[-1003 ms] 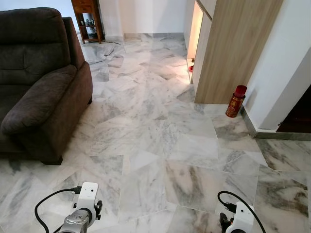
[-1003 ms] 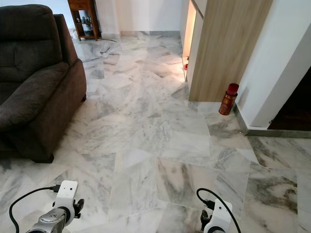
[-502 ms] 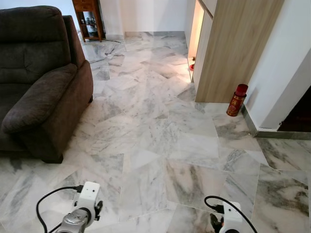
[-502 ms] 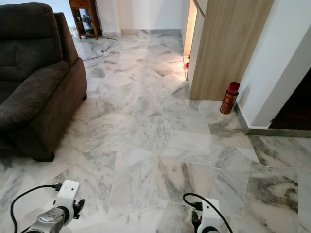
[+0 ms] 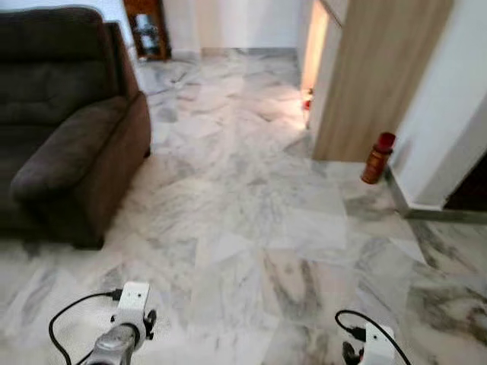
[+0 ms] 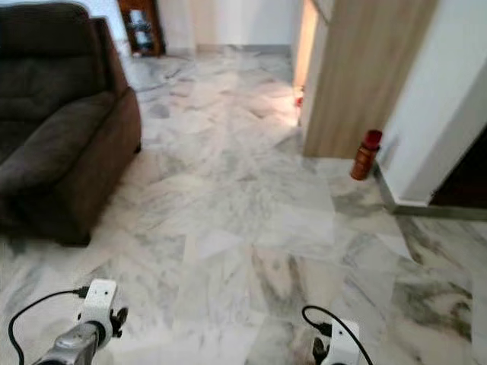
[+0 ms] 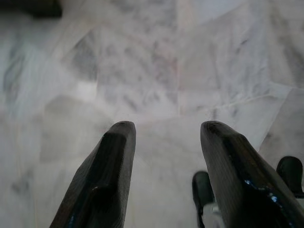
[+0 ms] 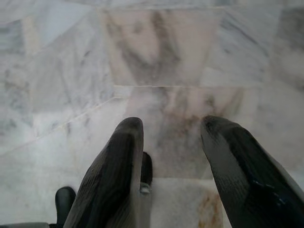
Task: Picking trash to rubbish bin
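Marble floor (image 5: 251,213), one sofa (image 5: 65,129), one can (image 5: 378,158)

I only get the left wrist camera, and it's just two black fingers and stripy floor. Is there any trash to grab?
Observer: A red can stands by the wall, ahead on the robot's right.
Operator: Is my gripper holding something?
Observer: No, the left gripper is open over bare marble floor.
Operator: What's that dark thing in my corner?
Observer: Probably the brown sofa on the robot's left.
Operator: And the other hand?
Observer: The right gripper is open too.
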`<state>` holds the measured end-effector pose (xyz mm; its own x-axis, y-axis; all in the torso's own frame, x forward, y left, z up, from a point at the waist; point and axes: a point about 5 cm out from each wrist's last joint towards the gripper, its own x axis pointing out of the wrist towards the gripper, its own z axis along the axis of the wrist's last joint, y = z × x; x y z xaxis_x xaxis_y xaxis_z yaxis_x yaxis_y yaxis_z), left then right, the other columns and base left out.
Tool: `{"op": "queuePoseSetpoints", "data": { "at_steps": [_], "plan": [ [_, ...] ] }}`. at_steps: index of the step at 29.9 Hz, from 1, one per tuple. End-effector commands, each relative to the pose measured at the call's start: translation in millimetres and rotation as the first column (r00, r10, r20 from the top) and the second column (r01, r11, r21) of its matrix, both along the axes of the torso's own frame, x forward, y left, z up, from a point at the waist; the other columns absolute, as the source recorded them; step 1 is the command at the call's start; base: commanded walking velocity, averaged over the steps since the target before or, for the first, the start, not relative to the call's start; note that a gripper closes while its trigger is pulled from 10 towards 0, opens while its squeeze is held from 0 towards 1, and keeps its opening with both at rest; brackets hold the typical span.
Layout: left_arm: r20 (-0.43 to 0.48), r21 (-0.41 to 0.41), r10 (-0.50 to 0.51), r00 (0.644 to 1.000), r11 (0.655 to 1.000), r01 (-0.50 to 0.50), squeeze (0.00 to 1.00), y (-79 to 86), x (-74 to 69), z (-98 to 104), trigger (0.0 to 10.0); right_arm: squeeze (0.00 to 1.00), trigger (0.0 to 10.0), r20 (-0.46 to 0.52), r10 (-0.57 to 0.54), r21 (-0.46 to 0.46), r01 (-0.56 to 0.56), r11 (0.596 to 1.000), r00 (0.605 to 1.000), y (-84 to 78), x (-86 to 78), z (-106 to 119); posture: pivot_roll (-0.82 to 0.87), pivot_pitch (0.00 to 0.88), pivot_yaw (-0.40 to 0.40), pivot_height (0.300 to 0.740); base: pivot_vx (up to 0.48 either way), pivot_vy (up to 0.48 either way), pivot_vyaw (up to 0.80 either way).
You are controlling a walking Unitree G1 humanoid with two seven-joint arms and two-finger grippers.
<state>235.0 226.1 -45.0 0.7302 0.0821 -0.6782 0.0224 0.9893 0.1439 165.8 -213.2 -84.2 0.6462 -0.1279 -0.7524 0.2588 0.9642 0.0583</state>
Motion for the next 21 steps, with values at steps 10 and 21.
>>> {"op": "queuePoseSetpoints", "data": {
  "at_steps": [10, 21],
  "plan": [
    [-0.029, -0.006, 0.018, 0.999, 1.0, -0.018, 0.0, 0.6, -6.4, -4.7, 10.0, 0.0, 10.0, 0.008, -0.004, 0.016, 0.004, 1.0, 1.0, 4.1, 1.1, -0.2, 0.1, 0.0, 0.002, 0.74, 0.0, 0.0, 0.8],
    [-0.036, -0.017, 0.02, 0.999, 1.0, -0.021, 0.0, -3.7, -9.6, -7.8, 10.0, 0.0, 10.0, 0.008, 0.004, 0.024, -0.004, 1.0, 1.0, 7.2, 2.4, -0.2, 0.1, 0.0, 0.003, 0.74, 0.0, 0.0, 0.8]
  ]
}}
